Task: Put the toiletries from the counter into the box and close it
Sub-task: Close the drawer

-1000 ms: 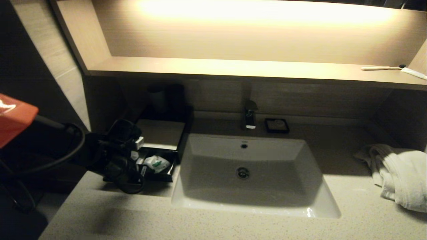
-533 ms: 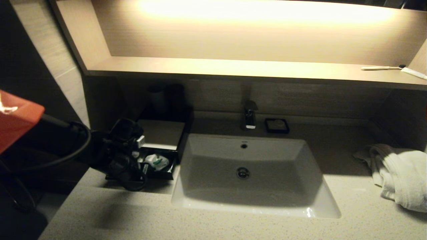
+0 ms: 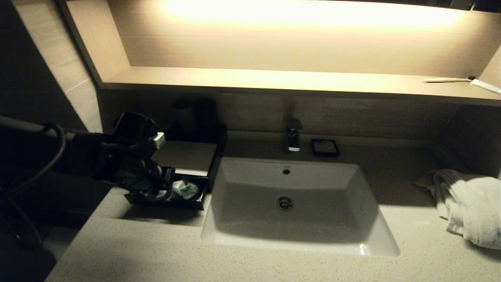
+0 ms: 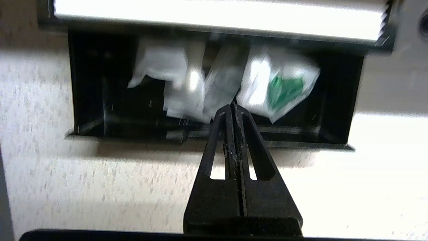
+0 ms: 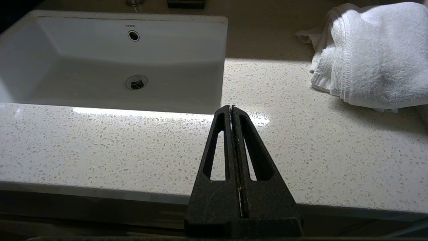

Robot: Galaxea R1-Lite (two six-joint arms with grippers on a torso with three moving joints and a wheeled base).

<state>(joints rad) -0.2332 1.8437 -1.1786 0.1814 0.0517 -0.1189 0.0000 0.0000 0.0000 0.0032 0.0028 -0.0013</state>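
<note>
The black box (image 3: 190,156) with a pale top panel stands on the counter (image 3: 235,262) left of the sink, its front drawer (image 3: 184,205) pulled out. A white sachet with a green mark and plain white pieces lie inside the drawer. They also show in the left wrist view (image 4: 281,87), beside a clear-wrapped piece (image 4: 222,83). My left gripper (image 3: 159,191) is shut and empty, its tips (image 4: 231,106) just above the drawer's front edge (image 4: 301,144). My right gripper (image 5: 231,107) is shut and empty over the counter's front edge (image 5: 133,147), out of the head view.
The white sink (image 3: 301,246) fills the counter's middle, with a faucet (image 3: 293,135) and a small black soap dish (image 3: 325,147) behind it. A white towel (image 3: 465,203) lies at the right. A bare toothbrush (image 3: 446,80) rests on the lit shelf.
My left arm has risen but its gripper is still over the drawer's front edge. Its orange part has left the view. The drawer and sachet have not moved.
</note>
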